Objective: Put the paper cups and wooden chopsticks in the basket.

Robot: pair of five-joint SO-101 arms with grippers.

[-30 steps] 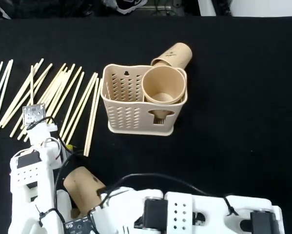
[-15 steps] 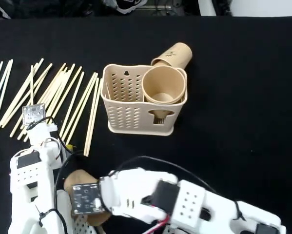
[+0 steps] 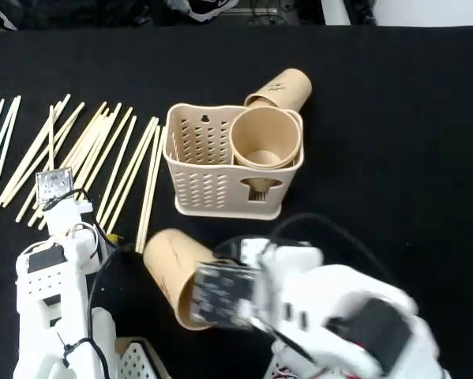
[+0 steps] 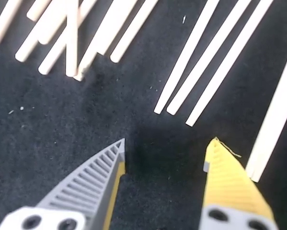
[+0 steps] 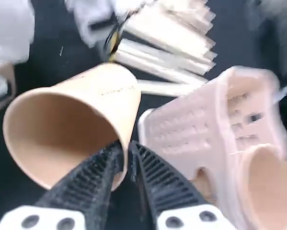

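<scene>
Right gripper: the right gripper (image 5: 129, 152) is pinched nearly shut on the rim of the held cup (image 3: 170, 272), one finger inside the mouth and the other outside.
Held cup: it's tipped on its side just near of the basket (image 3: 212, 185), a bit to the left. The base points far-left and the mouth points near-right. It's actually off the table (image 3: 394, 158).
What moved: a second ago this cup was lying at the near-left edge beside the left arm's base, with the right arm stretched low along the near edge. Half a second ago the right gripper was down on it. Now the cup has travelled right and toward the basket, and the right arm has swung up and is blurry.
Left gripper: the left gripper (image 4: 167, 148) is wide open with nothing in it. It's hovering over bare black table right by the near ends of the chopsticks (image 3: 86, 154), same spot as before.
Chopsticks: fanned out flat on the table, left of the basket, and none have shifted.
Basket: sits mid-table and hasn't budged.
Cup in basket: the nested cup (image 3: 265, 138) stands upright in the right compartment, unchanged.
Third cup: the tipped cup (image 3: 282, 88) lies on its side at the basket's far-right corner, touching the rim like earlier.
</scene>
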